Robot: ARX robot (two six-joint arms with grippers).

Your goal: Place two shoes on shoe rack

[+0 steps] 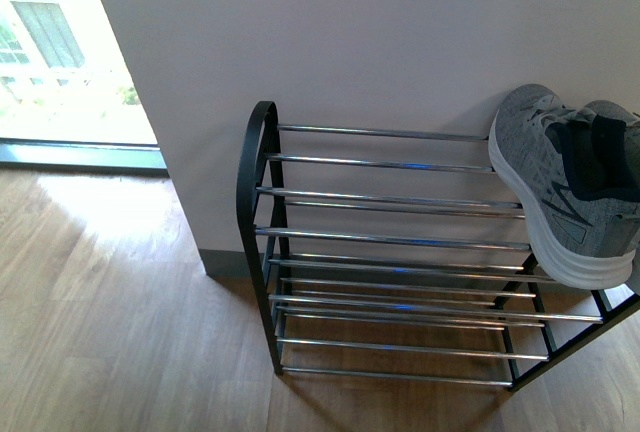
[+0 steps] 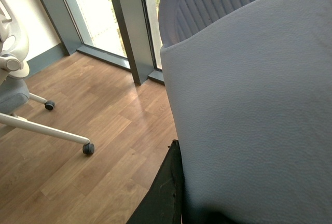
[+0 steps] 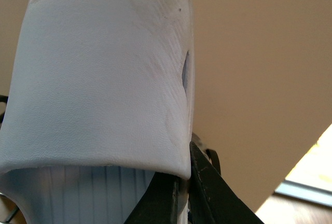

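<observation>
Right hand (image 3: 182, 185) clamps a pale slide sandal (image 3: 104, 89) by its edge. Left hand (image 2: 167, 193): grip cannot be told. Grey sneaker (image 1: 560, 182) sits flat at the top right end of the shoe rack (image 1: 380, 242).

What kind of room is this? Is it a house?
Probably an office or an indoor entryway: a shoe rack stands on the wood floor by a wall, and a wheeled office chair sits near tall windows.

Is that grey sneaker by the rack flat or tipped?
Flat: the grey sneaker stands toe to the wall, white sole down on the shoe rack.
</observation>
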